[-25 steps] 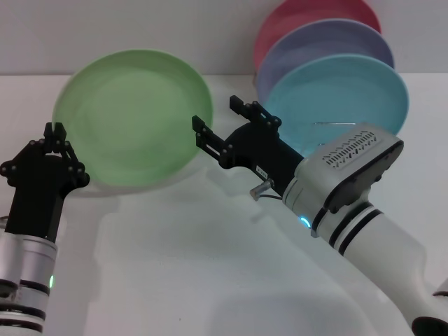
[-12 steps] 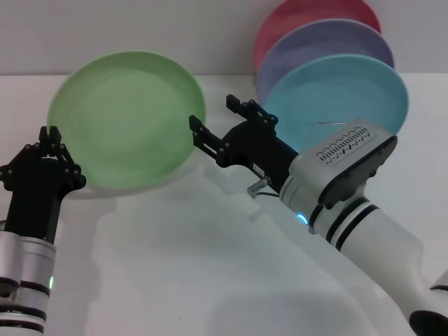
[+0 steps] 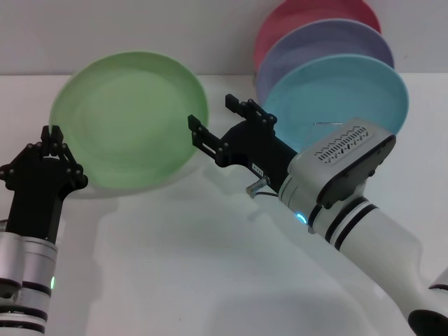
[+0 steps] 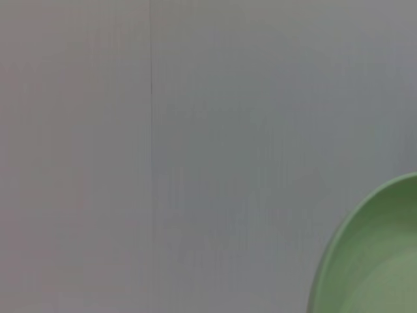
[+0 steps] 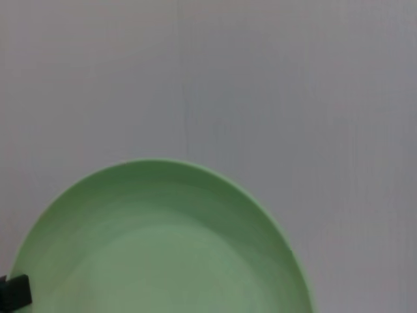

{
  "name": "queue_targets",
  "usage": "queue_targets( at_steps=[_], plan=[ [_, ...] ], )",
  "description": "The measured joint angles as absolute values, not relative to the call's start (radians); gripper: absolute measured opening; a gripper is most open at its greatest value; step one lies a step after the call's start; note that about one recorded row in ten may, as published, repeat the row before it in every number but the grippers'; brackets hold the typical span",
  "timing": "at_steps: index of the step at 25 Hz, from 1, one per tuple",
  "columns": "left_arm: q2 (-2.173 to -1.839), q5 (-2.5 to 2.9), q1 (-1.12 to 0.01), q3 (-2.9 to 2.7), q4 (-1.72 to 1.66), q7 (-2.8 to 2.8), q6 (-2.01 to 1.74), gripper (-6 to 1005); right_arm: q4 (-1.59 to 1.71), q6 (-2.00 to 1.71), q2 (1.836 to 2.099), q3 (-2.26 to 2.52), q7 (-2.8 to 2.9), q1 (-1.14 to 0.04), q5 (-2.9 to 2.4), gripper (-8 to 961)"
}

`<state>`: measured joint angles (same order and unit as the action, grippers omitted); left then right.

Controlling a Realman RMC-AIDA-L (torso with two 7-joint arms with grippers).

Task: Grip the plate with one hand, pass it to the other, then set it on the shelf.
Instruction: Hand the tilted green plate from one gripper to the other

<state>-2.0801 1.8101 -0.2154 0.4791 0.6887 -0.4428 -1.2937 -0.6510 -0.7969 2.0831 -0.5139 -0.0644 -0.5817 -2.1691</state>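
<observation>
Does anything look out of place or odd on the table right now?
Nothing looks spilled or damaged. The green plate is held up on edge by the left end effector at its lower left rim, while the open right end effector sits at its right edge. The blue plate stands upright behind.

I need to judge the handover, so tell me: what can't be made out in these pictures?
- Left tool: head view shows it at the green plate's edge; it is clamped on the rim.
- Right tool: open at the plate's other edge; contact unclear.
- Left wrist view: the plate runs off the frame edge; no fingers show.
- Wire rack: only a thin wire shows before the sky-blue plate; the standing plates hide the rest.
</observation>
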Motion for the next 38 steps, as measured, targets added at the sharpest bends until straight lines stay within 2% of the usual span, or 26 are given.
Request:
queue_targets(
  at_steps=[12,17,22,34,38],
  plan=[
    [-2.08,1.816,-0.213,0.44,0.684,-0.443,-1.331,36,-0.632,-0.782,2.085,-0.515,-0.06,-0.595,-2.164,730],
    [-2.08,1.816,-0.213,0.436,0.682,-0.443,-1.332,36,-0.631,-0.782,2.085,-0.524,-0.06,-0.595,-2.162,527],
    [-2.08,1.816,-0.213,0.435,0.681,-0.443,-1.332,36,-0.63,-0.782,2.086,-0.528,-0.064,-0.595,-2.163,422],
    [-2.08,1.816,-0.213,0.431,0.678,-0.443,-1.335,36,-0.63,-0.782,2.086,-0.529,-0.066,-0.597,-2.164,304],
    [-2.08,1.816,-0.213,0.428,0.676,-0.443,-1.335,36,-0.63,-0.782,2.086,-0.529,-0.066,-0.599,-2.164,302]
  ],
)
